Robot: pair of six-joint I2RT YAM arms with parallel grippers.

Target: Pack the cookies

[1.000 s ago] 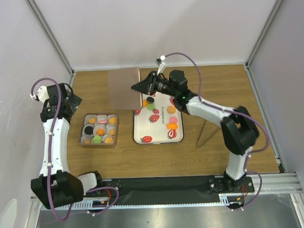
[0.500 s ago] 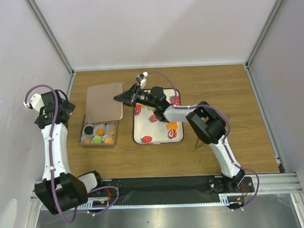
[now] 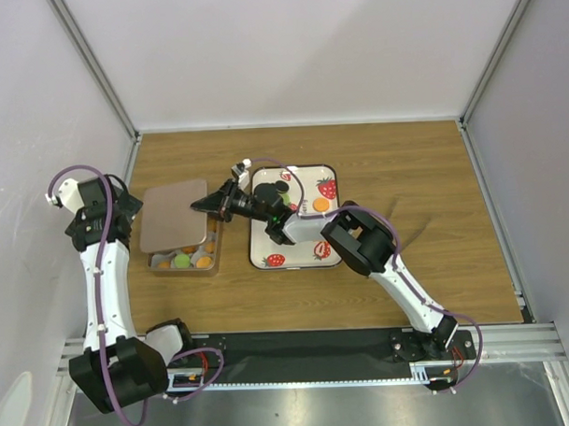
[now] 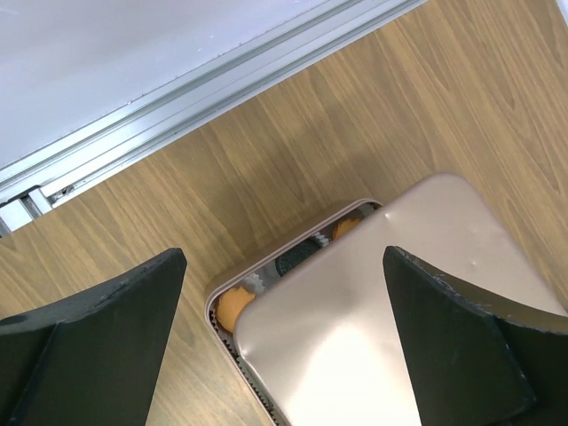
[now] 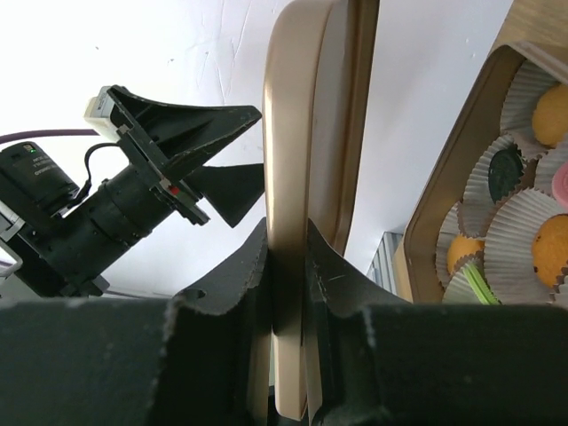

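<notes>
The cookies are small round discs in paper cups inside a tan box (image 3: 156, 265). An orange one (image 3: 203, 262) and a green one (image 3: 181, 260) show at its front row. My right gripper (image 3: 208, 204) is shut on the edge of the tan lid (image 3: 175, 215), which covers most of the box at a tilt. The right wrist view shows the fingers (image 5: 240, 284) clamping the lid (image 5: 302, 106) beside the box (image 5: 444, 191), with an orange cookie (image 5: 550, 115). My left gripper (image 3: 125, 211) is open above the lid (image 4: 399, 302) and the box corner (image 4: 213, 306).
A white tray (image 3: 263, 234) with strawberry prints lies right of the box. A black cookie (image 3: 280, 188) and orange cookies (image 3: 320, 204) lie on it. The enclosure wall (image 3: 93, 79) stands close behind the left arm.
My right gripper has carried the lid left and down from above the tray to over the box. The left arm has pulled back slightly to the left.
</notes>
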